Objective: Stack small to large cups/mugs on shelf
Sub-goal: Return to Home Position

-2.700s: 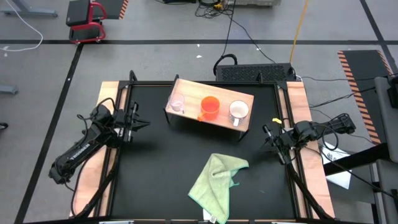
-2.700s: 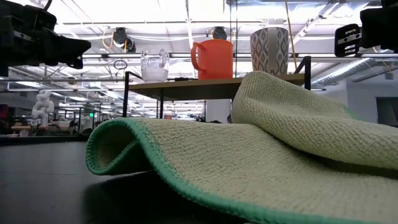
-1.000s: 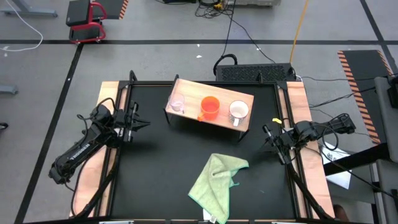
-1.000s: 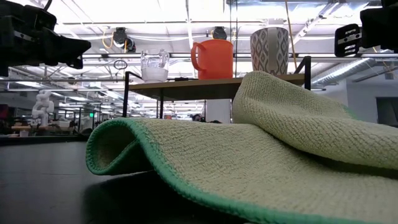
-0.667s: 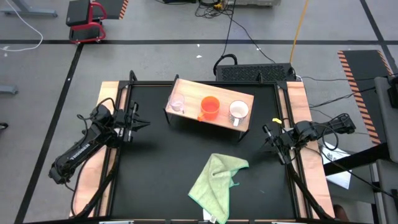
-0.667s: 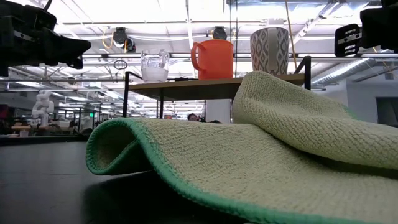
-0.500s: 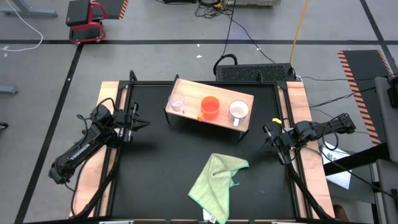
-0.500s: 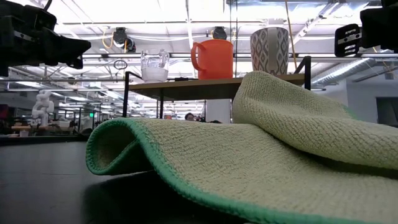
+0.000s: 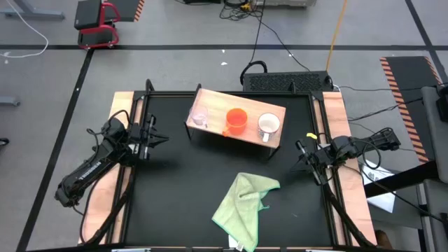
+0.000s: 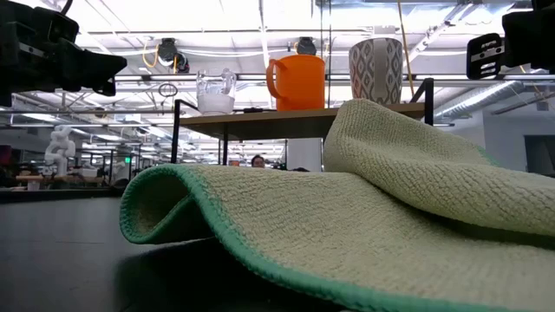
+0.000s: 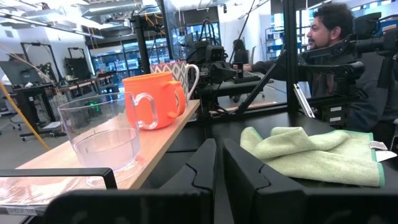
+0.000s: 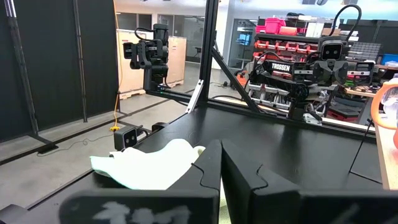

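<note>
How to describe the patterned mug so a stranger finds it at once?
At the far side of the black table stands a light-wood shelf. The patterned mug is at its right end, beside the orange mug. Only it bears a grey-and-white pattern.

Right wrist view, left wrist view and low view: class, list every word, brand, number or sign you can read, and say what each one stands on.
"TROSSEN": white letters on the left arm, seen across the table in the right wrist view.
White tag on the green cloth: too small to read.
Green lit sign in the room behind: too blurred to read.
</note>
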